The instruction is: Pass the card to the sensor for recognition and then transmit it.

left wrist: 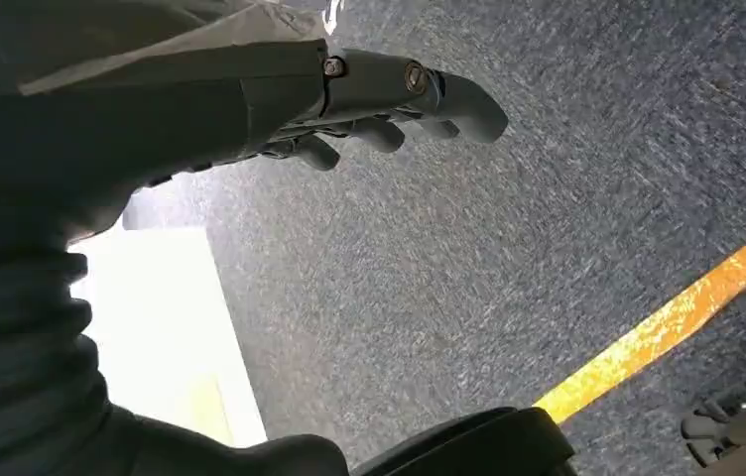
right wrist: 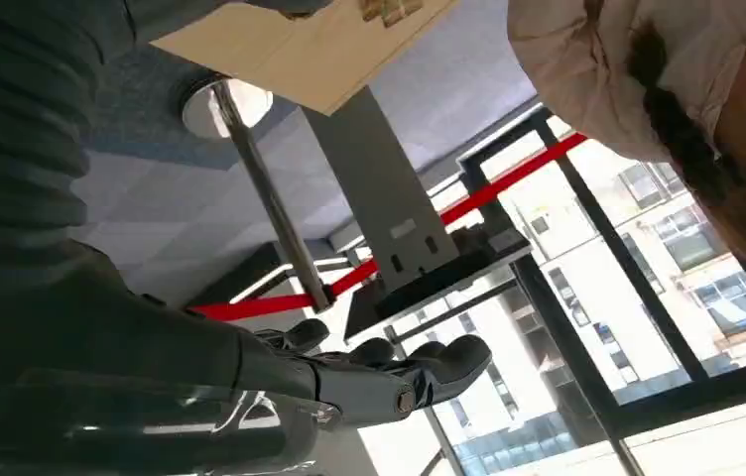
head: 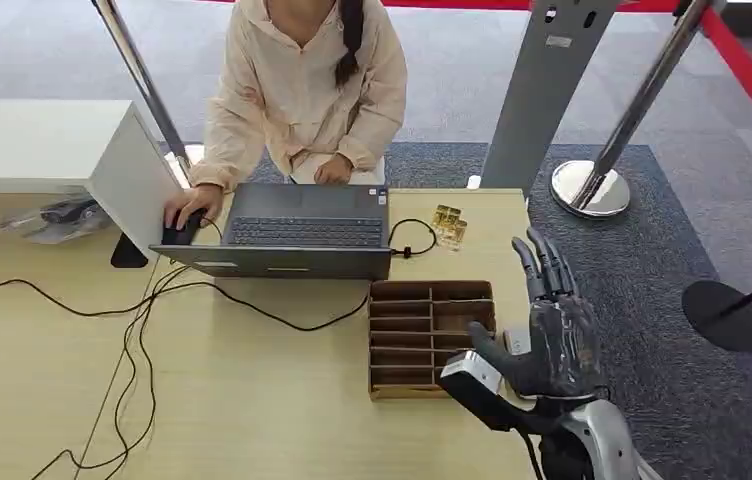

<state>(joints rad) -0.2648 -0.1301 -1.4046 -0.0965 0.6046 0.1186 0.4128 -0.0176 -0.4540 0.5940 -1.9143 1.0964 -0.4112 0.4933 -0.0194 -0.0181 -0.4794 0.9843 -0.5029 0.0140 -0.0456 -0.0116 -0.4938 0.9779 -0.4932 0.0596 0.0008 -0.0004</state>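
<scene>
- The robot's dark, many-fingered right hand (head: 552,330) was raised at the right edge of the pale wooden table (head: 252,410), just beside the brown wooden divider tray (head: 430,290). This placing probably served a reach into the tray's slots or a lift away from them.
- In the head view its fingers (head: 542,262) pointed away from the robot, close together and nearly straight, and its thumb (head: 487,350) stuck out toward the tray. The right wrist view showed the same extended fingers (right wrist: 429,362) with nothing between their tips.
- A small pale rectangular piece (head: 517,341) showed between the thumb and the palm, touching the hand's outline. It may have been the card, but it was too small to confirm, and whether the hand pinched it could not be told.
- The left hand (left wrist: 369,99) hung over grey carpet, fingers loosely curved and holding nothing, evidently parked clear of the work.
- 1 seated person in a cream hooded top (head: 302,90) worked at a dark grey laptop (head: 302,228), plausibly the receiver of the card.
- Small gold-coloured objects (head: 448,226) lay beyond the tray, near a black cable loop (head: 414,240). Which item was the sensor could not be told.
</scene>
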